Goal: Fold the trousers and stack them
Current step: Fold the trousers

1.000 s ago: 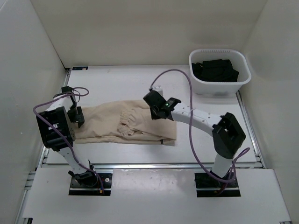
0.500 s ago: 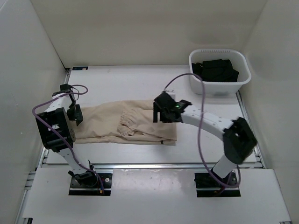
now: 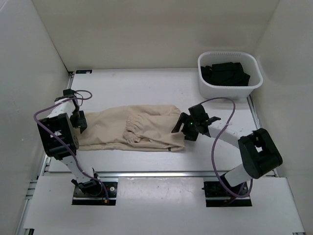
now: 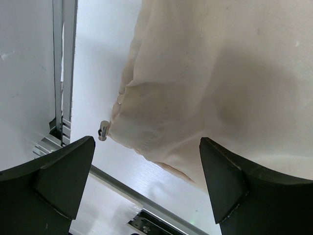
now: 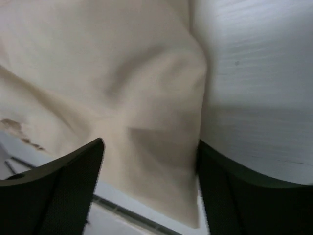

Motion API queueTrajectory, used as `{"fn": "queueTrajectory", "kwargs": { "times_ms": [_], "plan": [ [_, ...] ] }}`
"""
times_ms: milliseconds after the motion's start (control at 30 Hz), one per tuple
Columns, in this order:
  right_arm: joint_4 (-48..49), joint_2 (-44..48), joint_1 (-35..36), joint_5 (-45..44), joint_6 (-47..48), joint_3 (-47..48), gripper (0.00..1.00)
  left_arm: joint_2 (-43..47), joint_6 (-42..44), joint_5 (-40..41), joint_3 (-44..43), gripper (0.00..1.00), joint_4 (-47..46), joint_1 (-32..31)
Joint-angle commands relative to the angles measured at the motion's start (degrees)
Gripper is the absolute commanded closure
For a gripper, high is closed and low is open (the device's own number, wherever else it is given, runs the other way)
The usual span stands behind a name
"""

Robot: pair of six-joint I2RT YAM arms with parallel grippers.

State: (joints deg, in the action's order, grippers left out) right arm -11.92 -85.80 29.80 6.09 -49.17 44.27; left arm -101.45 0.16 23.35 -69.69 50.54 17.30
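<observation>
The beige trousers [image 3: 132,128] lie folded in a wrinkled strip across the left middle of the table, with a small dark tag [image 3: 168,148] at the near right hem. My left gripper [image 3: 79,121] hovers open over their left end. In the left wrist view the trousers [image 4: 210,73] fill the upper right, and a corner with a small metal cord tip [image 4: 103,130] lies between the spread jaws of the left gripper [image 4: 146,171]. My right gripper [image 3: 182,128] sits at the trousers' right edge. The blurred right wrist view shows the fabric [image 5: 122,88] under the right gripper [image 5: 149,181], whose jaws stand apart.
A white plastic bin [image 3: 230,88] holding black garments [image 3: 225,73] stands at the back right. White walls close in the table on three sides. A metal rail [image 3: 146,172] runs along the near edge; the left wrist view shows the left-side rail [image 4: 58,63].
The right gripper opened and swung from the right part of the trousers out to their right edge, its arm folding toward the near right. The left gripper and the trousers stayed put.
</observation>
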Motion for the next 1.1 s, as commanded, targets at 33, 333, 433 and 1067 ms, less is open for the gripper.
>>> {"fn": "queueTrajectory", "kwargs": {
  "times_ms": [33, 333, 433, 1067],
  "plan": [
    [8.4, -2.7, 0.3, 9.9, -8.7, -4.4, 0.45, 4.2, -0.2, -0.2, 0.9, 0.0, -0.3, 0.5],
    [-0.2, 11.4, -11.4, 6.2, -11.2, -12.9, 1.0, 5.8, -0.2, -2.8, 0.2, 0.0, 1.4, 1.1],
    [-16.0, 20.3, -21.1, 2.2, -1.5, -9.5, 1.0, 5.8, -0.2, -3.4, -1.3, 0.0, 2.2, 1.1],
    [-63.0, -43.1, 26.7, -20.2, 17.4, 94.8, 1.0, 4.7, -0.2, -5.8, -3.0, 0.0, 3.8, 0.0]
  ]
}}
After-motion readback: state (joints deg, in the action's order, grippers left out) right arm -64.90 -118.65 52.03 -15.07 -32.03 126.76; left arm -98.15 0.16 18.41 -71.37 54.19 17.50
